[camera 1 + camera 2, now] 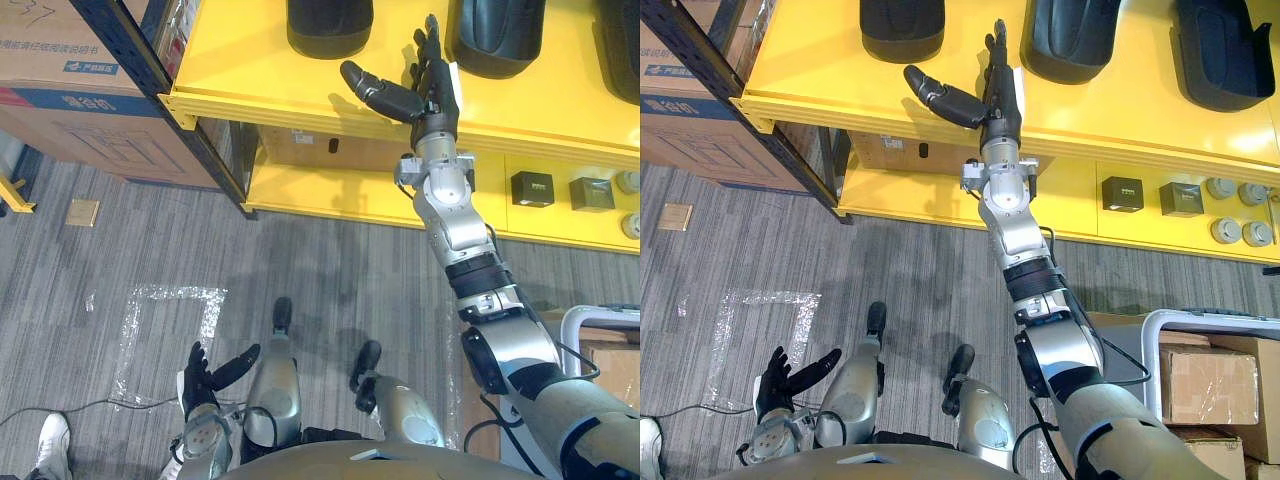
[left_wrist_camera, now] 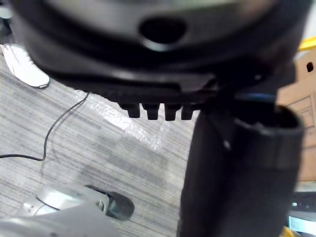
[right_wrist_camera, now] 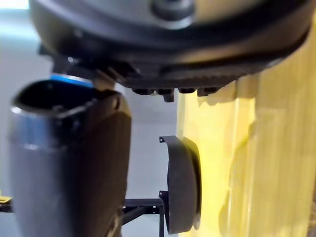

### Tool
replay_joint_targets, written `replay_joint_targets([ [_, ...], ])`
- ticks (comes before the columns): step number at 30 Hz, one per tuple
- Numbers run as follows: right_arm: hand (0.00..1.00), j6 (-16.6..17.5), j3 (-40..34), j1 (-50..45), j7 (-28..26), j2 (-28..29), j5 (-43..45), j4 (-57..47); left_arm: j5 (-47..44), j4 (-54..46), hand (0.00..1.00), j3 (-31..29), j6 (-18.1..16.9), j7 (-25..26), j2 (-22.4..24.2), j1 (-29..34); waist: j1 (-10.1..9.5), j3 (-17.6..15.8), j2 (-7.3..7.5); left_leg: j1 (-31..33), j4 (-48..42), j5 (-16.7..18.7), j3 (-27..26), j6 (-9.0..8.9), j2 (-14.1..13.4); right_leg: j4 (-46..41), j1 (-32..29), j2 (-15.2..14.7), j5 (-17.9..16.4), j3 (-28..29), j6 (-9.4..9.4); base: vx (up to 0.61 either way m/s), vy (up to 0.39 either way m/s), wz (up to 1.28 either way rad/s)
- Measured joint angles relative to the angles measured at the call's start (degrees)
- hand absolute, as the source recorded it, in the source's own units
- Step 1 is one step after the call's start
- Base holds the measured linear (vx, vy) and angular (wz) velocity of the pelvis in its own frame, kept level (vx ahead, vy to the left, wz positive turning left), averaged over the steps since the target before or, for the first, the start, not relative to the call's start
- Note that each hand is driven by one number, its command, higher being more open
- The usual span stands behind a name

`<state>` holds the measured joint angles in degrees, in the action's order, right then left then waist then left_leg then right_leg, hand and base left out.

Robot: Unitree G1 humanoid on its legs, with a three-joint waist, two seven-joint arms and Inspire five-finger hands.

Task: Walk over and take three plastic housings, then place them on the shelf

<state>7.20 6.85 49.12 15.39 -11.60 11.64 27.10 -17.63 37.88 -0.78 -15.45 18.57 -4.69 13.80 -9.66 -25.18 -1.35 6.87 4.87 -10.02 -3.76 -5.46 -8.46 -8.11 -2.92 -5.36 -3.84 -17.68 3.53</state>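
Note:
Three black plastic housings (image 1: pixel 902 28) (image 1: pixel 1070 35) (image 1: pixel 1223 50) stand in a row on the yellow shelf (image 1: pixel 1120 110). My right hand (image 1: pixel 995 85) reaches out over the shelf's front, between the left and middle housings. Its fingers are straight and its thumb (image 1: pixel 380 92) is spread to the left, holding nothing. The right wrist view shows one housing (image 3: pixel 180 187) edge-on against the yellow shelf (image 3: pixel 256 148), past the thumb (image 3: pixel 69 163). My left hand (image 1: pixel 200 380) hangs low over the floor, open and empty.
Cardboard boxes (image 1: pixel 70 90) sit behind a dark blue rack post (image 1: pixel 150 60) at the left. A lower yellow shelf holds small dark boxes (image 1: pixel 532 187). A white cart with cardboard boxes (image 1: pixel 1210 385) stands at the right. A person's white shoe (image 1: pixel 48 440) is at the lower left.

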Motion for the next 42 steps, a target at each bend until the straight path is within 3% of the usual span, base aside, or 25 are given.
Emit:
replay_joint_targets([
  [5,1.00,2.3,-0.1,2.9,-1.1,0.0,0.1,2.9,-0.2,-1.2,1.00,0.6,0.0,-0.1,0.4,-0.3,-0.08,-0.7,-1.23,0.9,0.0,-0.3,0.7,0.04,0.0,-1.1,-1.0,-0.3,-0.4,-0.8,-0.28,0.00,-0.010,0.05],
  [13,1.00,3.3,0.6,5.7,-1.2,-1.2,0.0,4.3,-0.5,-1.3,1.00,1.1,0.0,-0.1,1.4,-0.9,-1.15,-1.6,-3.06,1.6,0.0,-0.6,1.6,-0.11,0.3,-4.0,-2.6,-0.9,-2.0,-1.2,-0.50,0.01,-0.023,0.05],
  [20,1.00,3.6,0.6,6.4,-1.5,-1.7,0.0,4.7,-2.3,-1.3,1.00,2.2,0.1,-0.1,1.3,-1.1,-1.25,-1.7,-3.30,2.0,0.0,-1.2,2.7,-0.32,0.8,-8.1,-4.0,-2.0,-4.5,-2.4,-0.66,0.02,-0.038,0.10],
  [31,1.00,3.6,2.9,7.3,-3.9,-1.7,0.0,4.7,-2.3,-1.3,1.00,2.7,0.2,-0.2,1.3,-1.1,-1.16,-2.0,-3.90,2.0,0.0,-1.2,2.6,-0.32,0.9,-8.9,-4.4,-2.3,-4.9,-2.3,-0.68,0.00,-0.006,0.00],
  [42,1.00,3.8,6.2,7.5,-10.9,-2.2,0.4,4.9,-2.3,-1.3,1.00,2.7,0.3,-0.3,1.3,-1.2,-1.13,-2.0,-3.92,1.7,0.0,-1.2,2.3,-0.31,0.8,-9.0,-4.4,-2.4,-4.9,-2.0,-0.68,0.00,0.000,0.00],
])
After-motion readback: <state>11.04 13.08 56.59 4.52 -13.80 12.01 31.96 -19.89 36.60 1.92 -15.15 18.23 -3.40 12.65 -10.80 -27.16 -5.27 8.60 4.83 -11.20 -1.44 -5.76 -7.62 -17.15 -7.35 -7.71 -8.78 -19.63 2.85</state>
